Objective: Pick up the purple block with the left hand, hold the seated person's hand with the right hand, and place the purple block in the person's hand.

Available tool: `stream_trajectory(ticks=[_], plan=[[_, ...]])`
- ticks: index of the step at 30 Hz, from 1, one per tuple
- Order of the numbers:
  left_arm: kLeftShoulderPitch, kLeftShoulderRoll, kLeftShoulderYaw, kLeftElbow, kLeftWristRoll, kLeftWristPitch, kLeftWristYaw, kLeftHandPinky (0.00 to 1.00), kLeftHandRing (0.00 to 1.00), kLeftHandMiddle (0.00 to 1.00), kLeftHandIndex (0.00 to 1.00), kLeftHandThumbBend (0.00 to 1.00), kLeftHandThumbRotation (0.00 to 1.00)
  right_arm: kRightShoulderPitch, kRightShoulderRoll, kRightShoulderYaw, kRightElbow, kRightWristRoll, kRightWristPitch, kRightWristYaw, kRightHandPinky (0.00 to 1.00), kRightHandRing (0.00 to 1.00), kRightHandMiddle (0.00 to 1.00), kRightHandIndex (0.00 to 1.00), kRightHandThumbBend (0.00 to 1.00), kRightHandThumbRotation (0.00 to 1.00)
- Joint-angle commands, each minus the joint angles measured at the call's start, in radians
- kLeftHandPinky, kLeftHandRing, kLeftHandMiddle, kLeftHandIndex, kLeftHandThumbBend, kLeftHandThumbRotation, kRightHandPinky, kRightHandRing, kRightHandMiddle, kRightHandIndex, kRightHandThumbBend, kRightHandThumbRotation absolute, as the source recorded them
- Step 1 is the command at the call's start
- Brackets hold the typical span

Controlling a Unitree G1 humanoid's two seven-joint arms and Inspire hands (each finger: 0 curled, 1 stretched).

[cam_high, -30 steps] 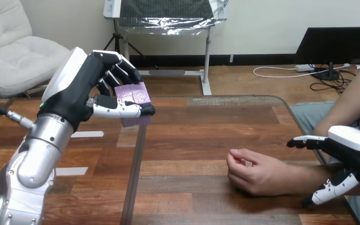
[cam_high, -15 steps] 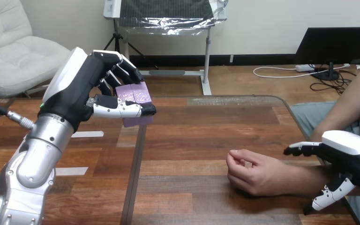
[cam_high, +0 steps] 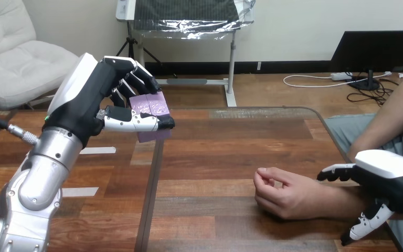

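Right hand (cam_high: 391,178), fingers spread, now sits lower beside the person's hand (cam_high: 286,194), not yet holding; left hand (cam_high: 92,100) pinches purple block (cam_high: 149,106).

Blocks: one purple block (cam_high: 149,107) is showing, a single piece, and it is sitting in curled robot fingers. Robot hands: two are showing, the left hand (cam_high: 92,100) at the view's left and the right hand (cam_high: 393,181) at its right. Human hands: one, the person's hand (cam_high: 288,194), is resting on the wood. Tables: one wooden table (cam_high: 231,142) is bearing it.
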Motion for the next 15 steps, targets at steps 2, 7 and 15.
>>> stream_trajectory(ticks=[2,7,15], plan=[[-0.036,-0.003,0.027,-0.02,-0.021,-0.025,0.004,0.28,0.35,0.42,0.45,0.6,0.0,-0.046,0.041,0.062,0.056,-0.043,0.013,-0.038,0.78,0.82,0.83,0.83,1.0,0.17],[-0.034,0.001,0.03,-0.023,-0.023,-0.026,0.002,0.28,0.35,0.42,0.45,0.61,0.0,-0.059,0.05,0.097,0.066,-0.093,0.047,-0.061,0.72,0.81,0.83,0.83,0.98,0.18],[-0.033,0.003,0.03,-0.028,-0.028,-0.026,-0.003,0.28,0.34,0.42,0.45,0.6,0.0,-0.087,0.068,0.133,0.113,-0.104,0.046,-0.076,0.68,0.81,0.83,0.83,0.91,0.17]])
